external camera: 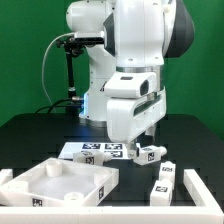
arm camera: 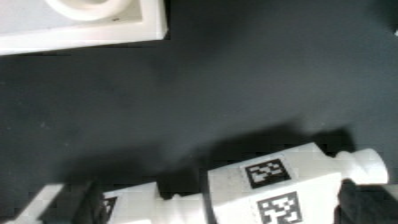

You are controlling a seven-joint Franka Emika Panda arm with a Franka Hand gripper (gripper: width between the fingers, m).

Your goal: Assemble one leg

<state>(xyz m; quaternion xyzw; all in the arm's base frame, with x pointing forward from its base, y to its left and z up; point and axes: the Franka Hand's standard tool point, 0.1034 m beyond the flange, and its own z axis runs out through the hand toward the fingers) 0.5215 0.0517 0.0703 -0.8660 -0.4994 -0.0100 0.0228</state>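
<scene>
A leg [external camera: 150, 152], a short white block with black-and-white tags, lies on the black table just beyond the marker board's right end. My gripper [external camera: 147, 139] hangs right above it, fingers pointing down and spread. In the wrist view the gripper [arm camera: 217, 212] is open. One dark finger [arm camera: 68, 203] shows at one side and the other at the opposite edge. The tagged leg [arm camera: 294, 182] lies between them, next to a second white tagged piece [arm camera: 151, 207]. Nothing is gripped.
The large white panel [external camera: 62, 184] with raised corners lies at the front on the exterior view's left; its corner shows in the wrist view [arm camera: 89, 25]. The marker board [external camera: 95, 150] lies behind it. Two more legs [external camera: 165, 180] and a white part [external camera: 203, 188] lie at the right.
</scene>
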